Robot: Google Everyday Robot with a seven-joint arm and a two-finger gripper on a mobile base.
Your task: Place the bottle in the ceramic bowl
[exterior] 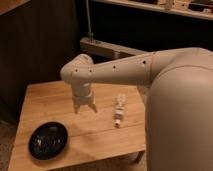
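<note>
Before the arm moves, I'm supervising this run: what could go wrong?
1. The bottle lies flat on the table, apart from the gripper, which hangs open beside it; a glancing grasp might roll it.
2. The ceramic bowl sits near the front-left corner; a careless release might miss it or nudge it off.

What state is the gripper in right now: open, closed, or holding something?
Gripper: open, holding nothing, over the table beside the bottle.
</note>
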